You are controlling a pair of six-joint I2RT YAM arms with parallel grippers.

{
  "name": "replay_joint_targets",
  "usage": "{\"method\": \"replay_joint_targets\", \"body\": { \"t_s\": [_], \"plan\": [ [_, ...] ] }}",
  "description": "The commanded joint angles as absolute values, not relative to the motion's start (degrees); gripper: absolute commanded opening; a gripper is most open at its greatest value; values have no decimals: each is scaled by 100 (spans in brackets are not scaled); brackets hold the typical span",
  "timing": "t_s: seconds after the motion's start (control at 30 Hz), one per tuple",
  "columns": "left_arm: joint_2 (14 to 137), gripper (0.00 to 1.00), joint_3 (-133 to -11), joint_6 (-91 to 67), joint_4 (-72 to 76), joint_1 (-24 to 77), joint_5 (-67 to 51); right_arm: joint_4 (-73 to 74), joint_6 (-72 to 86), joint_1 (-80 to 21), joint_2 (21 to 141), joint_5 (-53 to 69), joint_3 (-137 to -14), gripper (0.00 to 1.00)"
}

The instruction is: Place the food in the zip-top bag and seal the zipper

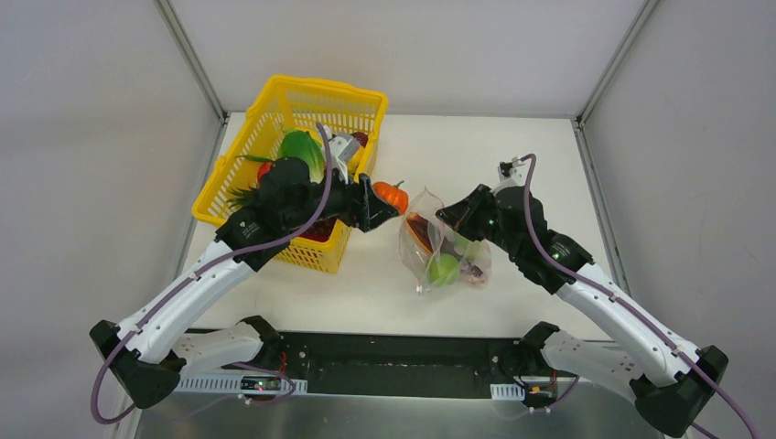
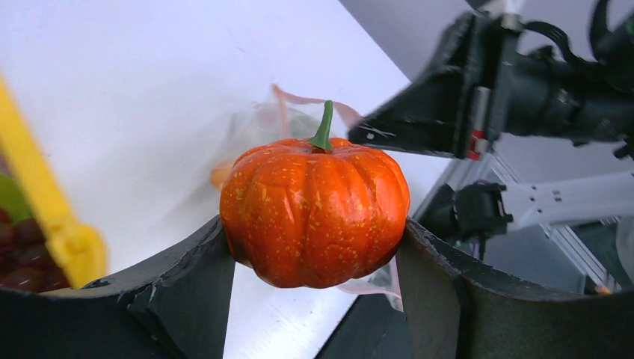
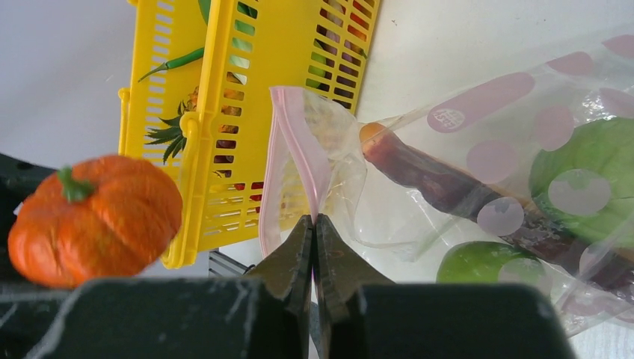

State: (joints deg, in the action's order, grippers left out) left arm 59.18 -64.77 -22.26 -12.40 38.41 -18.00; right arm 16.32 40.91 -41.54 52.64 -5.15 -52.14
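Squeezing the orange pumpkin (image 1: 392, 196) in the left pincer (image 2: 312, 228), just right of the yellow basket (image 1: 274, 101) sitting upper left. Pinching the pink zipper (image 3: 303, 142) of the zip-top bag (image 1: 430, 240) in the right pincer (image 3: 314, 224), dead centre on the worktop (image 1: 512, 146), green apple (image 1: 444, 270) inside and all.

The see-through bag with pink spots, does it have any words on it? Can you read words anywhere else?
zip-top bag: tiny white print on one pink spot, too small and blurred to read.
pumpkin and yellow basket: no words or numbers.
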Motion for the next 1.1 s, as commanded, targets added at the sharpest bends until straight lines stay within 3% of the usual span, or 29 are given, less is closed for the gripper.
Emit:
{"method": "replay_joint_targets", "body": {
  "t_s": [0.0, 0.3, 0.8, 1.07],
  "plan": [
    [5790, 31, -6116, -2321, -603, 4381, -1980, 1380, 4143, -4144, 5113, -471, -5381, 4],
    [6322, 34, -5817, -1883, -196, 5142, -1620, 1274, 4219, -4140, 5070, -233, -5379, 4],
    [7144, 40, -6314, -1489, -1132, 5428, -346, 1201, 4368, -4145, 4842, 48, -5418, 4],
    [7519, 58, -6785, -1183, -1615, 5692, -632, 1103, 4445, -4142, 4867, 154, -5349, 4]
  ]
}}
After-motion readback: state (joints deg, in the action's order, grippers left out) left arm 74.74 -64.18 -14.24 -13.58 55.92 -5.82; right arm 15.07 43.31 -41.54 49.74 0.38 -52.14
